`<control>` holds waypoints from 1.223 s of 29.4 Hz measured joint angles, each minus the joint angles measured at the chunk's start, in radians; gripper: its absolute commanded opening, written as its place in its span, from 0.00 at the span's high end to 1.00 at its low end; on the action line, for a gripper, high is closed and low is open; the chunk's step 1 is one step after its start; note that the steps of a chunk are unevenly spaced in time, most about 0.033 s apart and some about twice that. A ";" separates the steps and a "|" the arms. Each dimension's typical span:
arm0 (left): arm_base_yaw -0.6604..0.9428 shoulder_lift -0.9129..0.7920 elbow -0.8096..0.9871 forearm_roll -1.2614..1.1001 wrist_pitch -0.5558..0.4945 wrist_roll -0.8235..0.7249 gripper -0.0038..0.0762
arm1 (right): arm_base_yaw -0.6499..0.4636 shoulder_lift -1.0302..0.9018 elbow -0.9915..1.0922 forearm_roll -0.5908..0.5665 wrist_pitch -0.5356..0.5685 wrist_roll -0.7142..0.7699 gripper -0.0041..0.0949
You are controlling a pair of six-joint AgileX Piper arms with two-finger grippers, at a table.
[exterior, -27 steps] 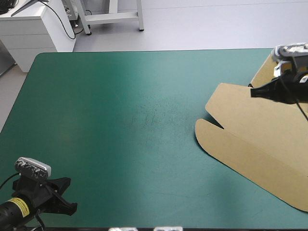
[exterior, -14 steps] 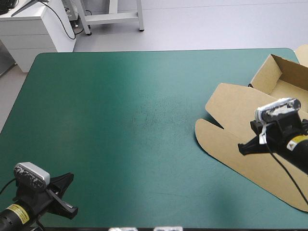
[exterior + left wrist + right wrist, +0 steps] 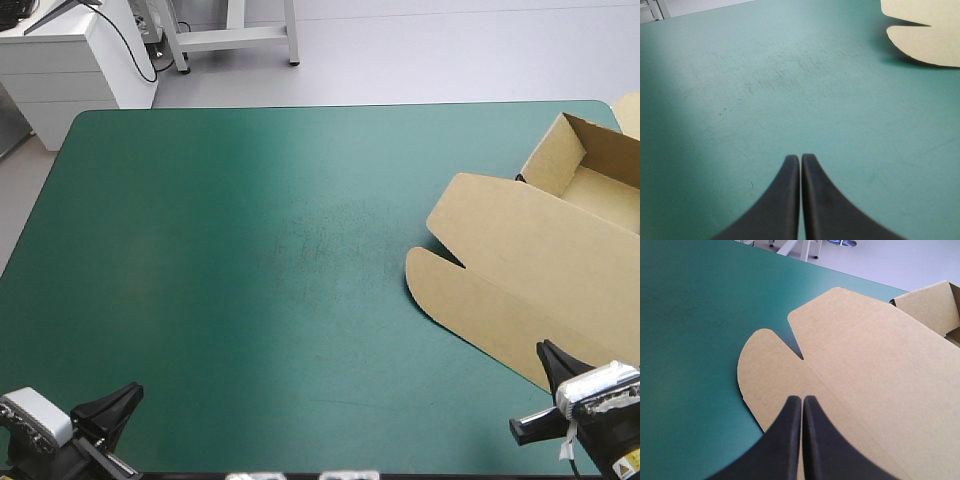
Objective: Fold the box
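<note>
The left end effector [image 3: 800,156] and right end effector [image 3: 802,397] each have two broad, smooth black fingers [image 3: 782,205], curved like fins and tapering to rounded tips. A yellow label [image 3: 630,465] marks the right wrist.

The box [image 3: 520,260] lies on the right part of the table [image 3: 250,200], reaching its right edge. Its open tray [image 3: 590,165] stands at the far right corner, and the lid [image 3: 510,230] lies flat from it toward the near edge, a rounded flap [image 3: 440,285] pointing to the table's middle. The right gripper [image 3: 802,399] is at the near right corner, over the lid's near part, the flap ahead. The left gripper [image 3: 800,157] is at the near left corner, well apart from the box.
</note>
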 measured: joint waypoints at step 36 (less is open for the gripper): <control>0.000 -0.001 0.000 -0.005 0.000 0.000 0.96 | 0.001 -0.137 0.072 -0.003 0.017 0.045 0.96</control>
